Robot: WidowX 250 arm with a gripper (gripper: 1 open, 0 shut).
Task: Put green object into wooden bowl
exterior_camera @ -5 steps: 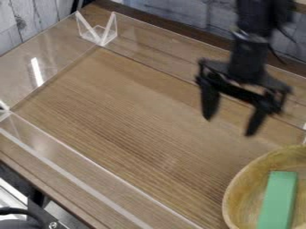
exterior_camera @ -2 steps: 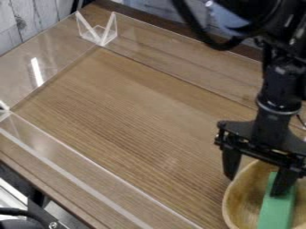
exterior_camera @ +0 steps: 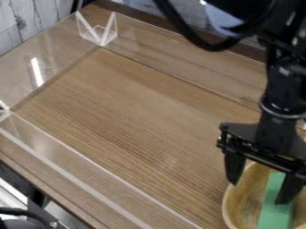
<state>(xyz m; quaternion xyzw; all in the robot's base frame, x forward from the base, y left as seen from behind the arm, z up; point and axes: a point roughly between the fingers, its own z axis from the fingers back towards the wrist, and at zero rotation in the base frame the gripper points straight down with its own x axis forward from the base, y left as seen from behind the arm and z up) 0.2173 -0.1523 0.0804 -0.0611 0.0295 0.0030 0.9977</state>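
Clearly in view at the near right of the wooden counter (exterior_camera: 131, 107), a round, light tan wooden bowl (exterior_camera: 235, 202) is shown, its right and near sides cut off by the picture's edges. Inside it, the green object (exterior_camera: 276, 216), a flat, elongated block, is seen lying lengthwise from far to near. Its near end is cropped, and its far end is partly covered by the black jaws (exterior_camera: 259, 174), as is the far part of the bowl.

The jaws are held open and wide apart above the bowl, with nothing gripped between them. One black finger is seen at the bowl's left rim, the other over the far end of the block. Whether the block or the rim is touched by either finger cannot be told from this angle. The arm (exterior_camera: 273, 76) above is blurred and dark, its right side cut off, and the far right of the counter is mostly hidden by it.

At the far left, a small white, see-through frame (exterior_camera: 98, 30) is placed on the counter, its exact shape hard to make out. In the near left corner, dark equipment (exterior_camera: 21, 218) is only partly shown, and it cannot be identified.
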